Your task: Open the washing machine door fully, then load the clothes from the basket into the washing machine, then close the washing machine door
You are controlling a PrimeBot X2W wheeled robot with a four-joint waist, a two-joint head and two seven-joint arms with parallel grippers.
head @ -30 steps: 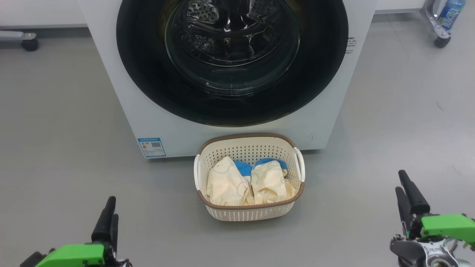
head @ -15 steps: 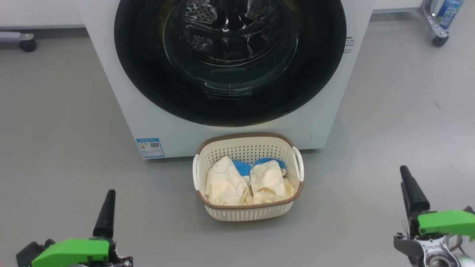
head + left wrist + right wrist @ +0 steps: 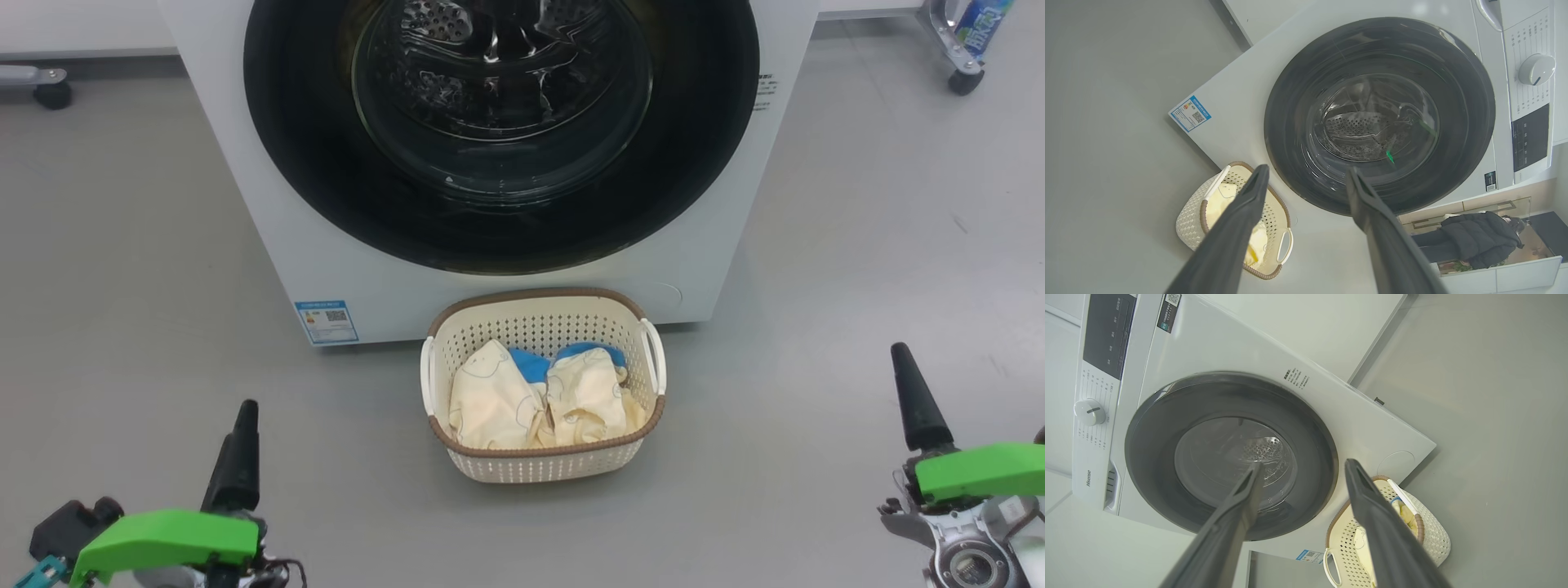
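Note:
The white washing machine stands ahead with the washing machine door shut flush against its front, its black rim around a clear glass bowl. On the floor just in front sits the cream basket, holding the cream-yellow clothes with blue trim. My left gripper hovers low at the left, well short of the basket. My right gripper is off to the right. The left gripper and the right gripper both stand open and empty, pointing toward the door.
Grey floor surrounds the machine. A caster of a wheeled frame is at the far left. Another wheeled frame with a bottle is at the far right. A person in a dark coat shows beside the machine in the left wrist view.
Both grippers have risen slightly and rolled, so each one's two fingers now line up as one in the head view. The camera shifted a little. Basket, clothes and door are unmoved.

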